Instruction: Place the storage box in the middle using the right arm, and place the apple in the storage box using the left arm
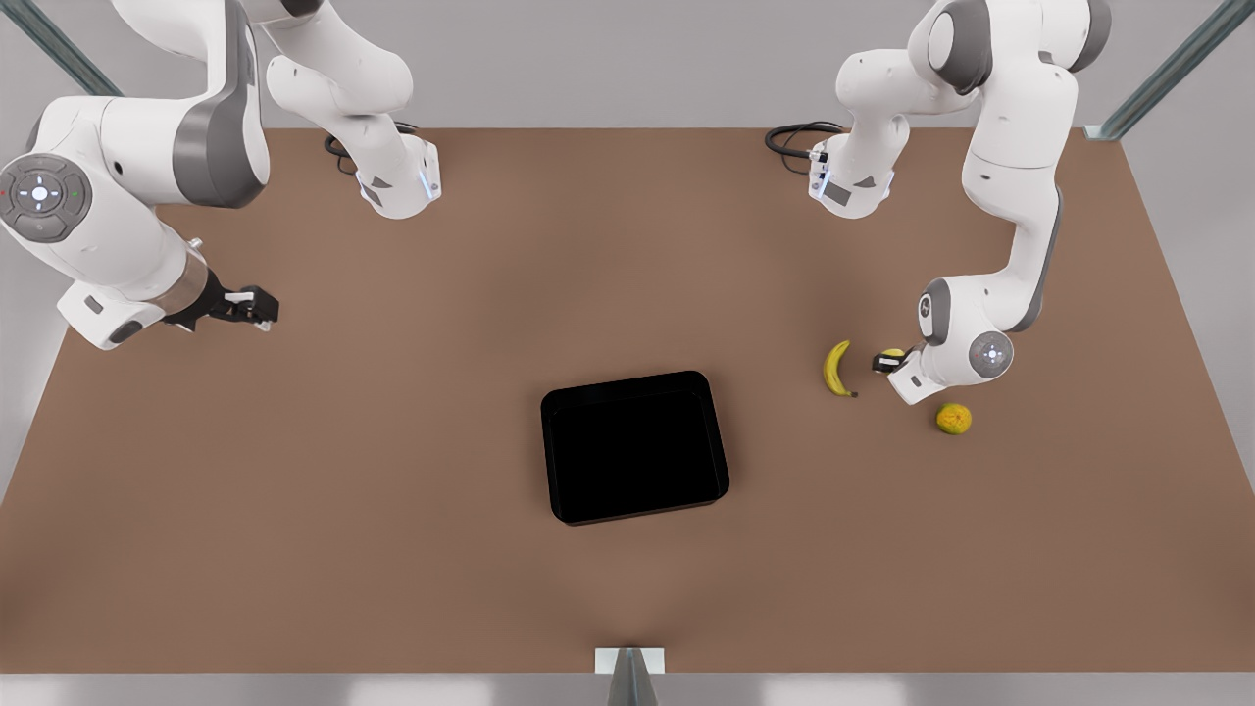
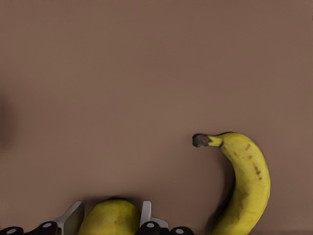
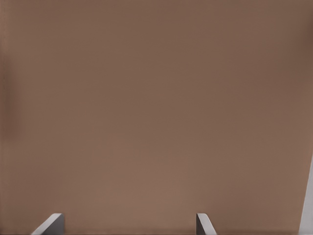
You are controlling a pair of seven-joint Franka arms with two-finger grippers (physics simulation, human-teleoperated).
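Note:
The glossy black storage box (image 1: 627,381) lies open-topped on the brown table, a little toward the front edge of its middle, with nothing inside. Over on the front view's right, my left gripper (image 1: 887,363) is down at the table, shut on the small yellow-green apple (image 1: 893,353). The left wrist view has the apple (image 2: 110,219) snug between both fingers (image 2: 73,218), my left gripper (image 2: 110,220) closed around it. My right gripper (image 1: 250,306) hovers on the front view's left, well away from the box, and it stands open (image 3: 128,225) over bare table.
A yellow banana (image 1: 836,369) (image 2: 244,186) lies just beside the apple, toward the box. A rough orange-yellow fruit (image 1: 953,419) sits on the apple's other side, nearer the front. Both arm bases stand along the back edge.

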